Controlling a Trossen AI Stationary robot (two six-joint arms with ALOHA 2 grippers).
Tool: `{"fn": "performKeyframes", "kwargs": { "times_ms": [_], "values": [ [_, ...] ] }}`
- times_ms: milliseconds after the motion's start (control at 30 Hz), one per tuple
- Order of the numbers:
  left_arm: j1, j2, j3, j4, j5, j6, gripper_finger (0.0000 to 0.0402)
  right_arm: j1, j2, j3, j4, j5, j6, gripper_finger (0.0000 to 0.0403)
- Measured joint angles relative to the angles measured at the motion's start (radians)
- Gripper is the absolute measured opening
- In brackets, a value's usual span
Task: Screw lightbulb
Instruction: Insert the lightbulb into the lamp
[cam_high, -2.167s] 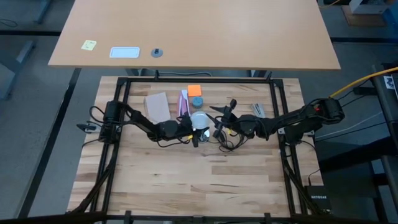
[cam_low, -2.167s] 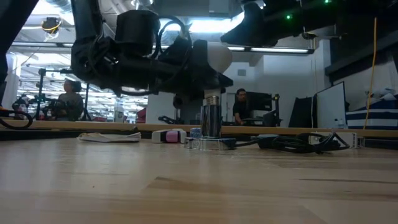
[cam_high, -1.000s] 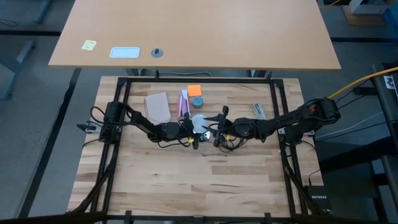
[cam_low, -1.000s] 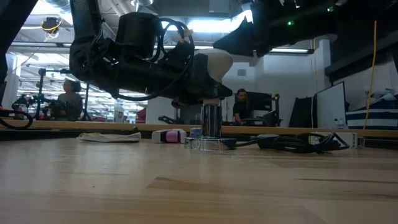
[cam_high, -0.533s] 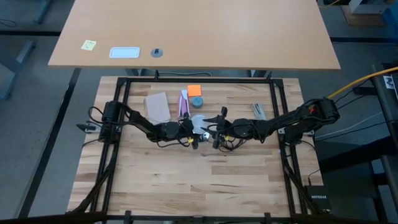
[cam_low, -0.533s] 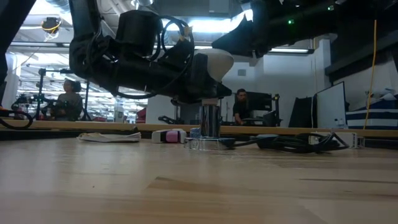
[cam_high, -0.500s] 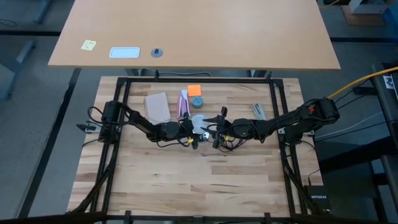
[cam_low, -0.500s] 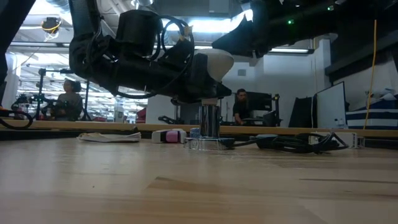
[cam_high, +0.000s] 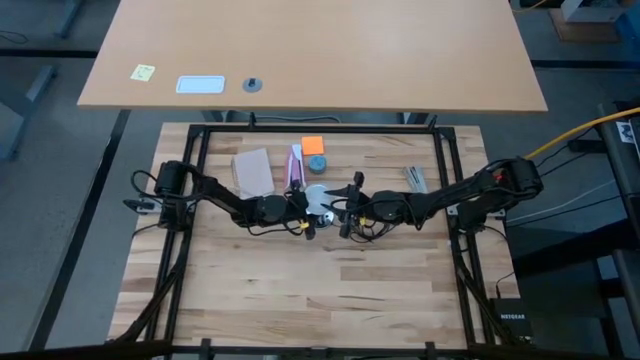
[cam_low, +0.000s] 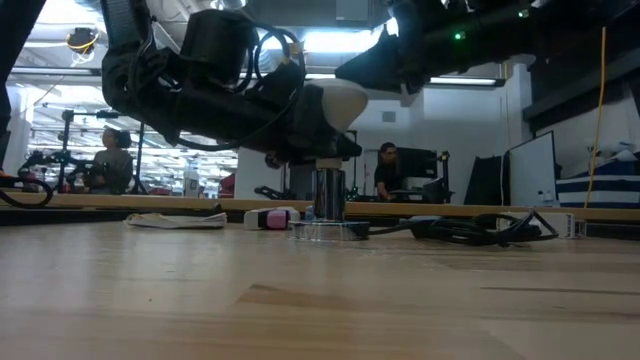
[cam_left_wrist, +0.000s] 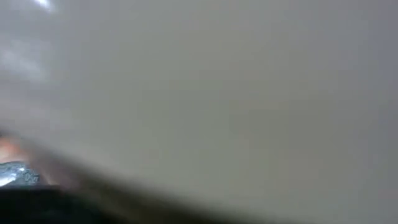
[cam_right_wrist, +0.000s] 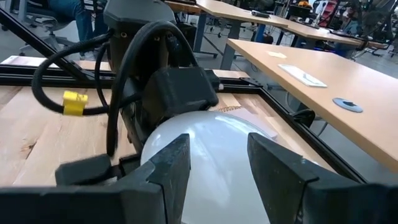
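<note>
The lightbulb (cam_low: 335, 100) sits upright atop the socket (cam_low: 329, 229), clenched by the left tool (cam_low: 305, 125), with the right tool (cam_right_wrist: 214, 163) spread just above its globe, so threading seems underway, not visibly finished.

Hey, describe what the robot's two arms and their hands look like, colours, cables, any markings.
Both arms are dark, near-black, jointed links. The left arm carries looped black cables, seen around its wrist in the low view, and a small yellow tag on one cable. The right hand has two flat, angular dark fingers. Black cabling also trails along the right arm.
</note>
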Motion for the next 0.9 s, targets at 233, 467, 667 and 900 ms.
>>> {"fn": "performKeyframes", "kwargs": {
  "times_ms": [233, 467, 667, 900],
  "values": [
    [0.0, 0.0, 0.0, -0.004, 0.001, -0.005, 0.0155, 0.0, 0.033, 0.049, -0.009, -0.003, -0.01, 0.0167],
    [0.0, -0.002, 0.001, -0.021, 0.003, -0.026, 0.0155, 0.0, 0.034, 0.082, -0.087, 0.01, -0.013, 0.0167],
    [0.0, -0.002, 0.001, -0.023, 0.004, -0.035, 0.0155, 0.0, 0.044, 0.083, -0.092, 0.011, 0.016, 0.0167],
    [0.0, -0.002, 0.001, -0.024, 0.0, -0.06, 0.0162, 0.0, 0.044, 0.083, -0.09, 0.009, 0.016, 0.0167]
  ]
}}
